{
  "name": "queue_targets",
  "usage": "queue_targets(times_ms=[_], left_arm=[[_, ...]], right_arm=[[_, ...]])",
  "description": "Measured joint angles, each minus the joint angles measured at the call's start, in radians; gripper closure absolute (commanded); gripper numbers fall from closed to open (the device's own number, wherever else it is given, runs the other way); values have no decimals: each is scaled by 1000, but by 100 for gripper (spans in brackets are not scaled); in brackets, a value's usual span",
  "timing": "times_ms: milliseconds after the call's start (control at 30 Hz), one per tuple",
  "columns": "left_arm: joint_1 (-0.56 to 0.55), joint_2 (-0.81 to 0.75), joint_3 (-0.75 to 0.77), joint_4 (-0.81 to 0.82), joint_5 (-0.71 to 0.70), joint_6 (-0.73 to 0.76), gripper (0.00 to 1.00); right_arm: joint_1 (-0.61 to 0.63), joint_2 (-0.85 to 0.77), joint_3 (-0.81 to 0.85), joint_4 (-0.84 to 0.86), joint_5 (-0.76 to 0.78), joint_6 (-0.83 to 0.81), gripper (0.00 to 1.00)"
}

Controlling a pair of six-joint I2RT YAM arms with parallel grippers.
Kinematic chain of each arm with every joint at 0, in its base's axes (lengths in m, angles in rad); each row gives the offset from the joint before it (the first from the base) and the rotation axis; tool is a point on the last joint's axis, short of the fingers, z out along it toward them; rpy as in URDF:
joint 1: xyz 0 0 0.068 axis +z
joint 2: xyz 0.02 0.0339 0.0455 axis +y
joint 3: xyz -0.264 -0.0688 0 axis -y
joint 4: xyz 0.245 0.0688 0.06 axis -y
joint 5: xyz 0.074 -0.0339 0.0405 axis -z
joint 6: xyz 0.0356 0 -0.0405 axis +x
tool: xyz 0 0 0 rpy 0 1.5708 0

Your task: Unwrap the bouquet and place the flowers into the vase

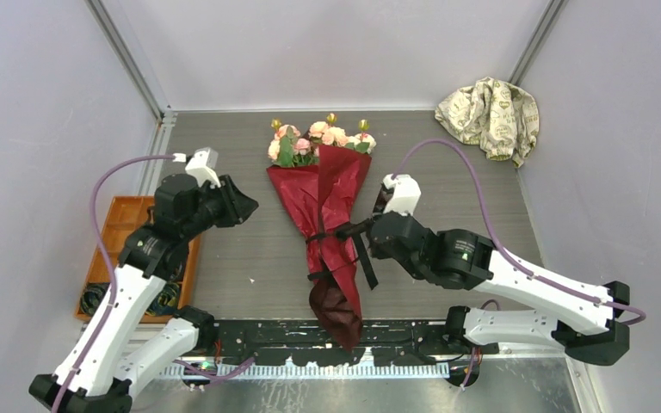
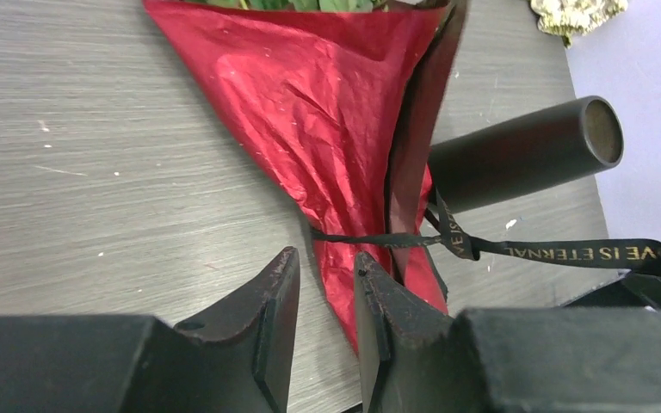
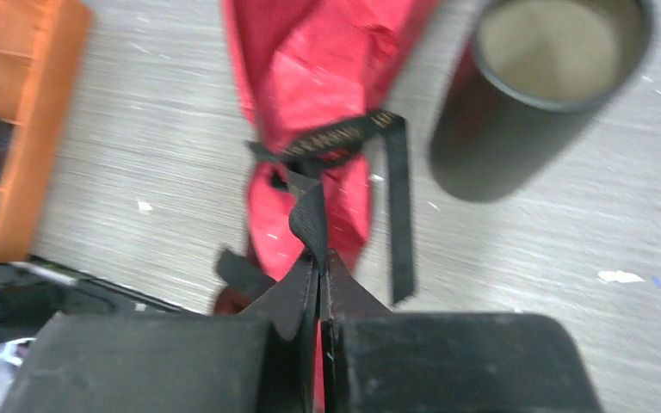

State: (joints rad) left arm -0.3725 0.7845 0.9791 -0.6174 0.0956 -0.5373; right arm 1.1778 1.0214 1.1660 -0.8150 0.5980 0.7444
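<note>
Gold lettering on the black ribbon [image 2: 568, 252] reads, upside down and partly cut off, "VE IS ETERNAL".

Pale lilac walls [image 1: 327, 43]; grey wood-grain tabletop [image 1: 241, 267]; aluminium corner posts [image 1: 131, 58]; even light.

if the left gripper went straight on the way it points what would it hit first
Probably the red wrapping paper near the black ribbon, though how high the left gripper sits is hard to judge.
</note>
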Motion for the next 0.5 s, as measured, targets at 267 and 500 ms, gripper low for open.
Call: queue_targets(times_ms=[267,500], left_arm=[[-76,66,-22,85,81,-5,68],[-304,161,-6,119,31,40,64]], right_arm=[[0,-119,-132,-236,148,145,85],[0,-103,-131,-477,289,352,46]])
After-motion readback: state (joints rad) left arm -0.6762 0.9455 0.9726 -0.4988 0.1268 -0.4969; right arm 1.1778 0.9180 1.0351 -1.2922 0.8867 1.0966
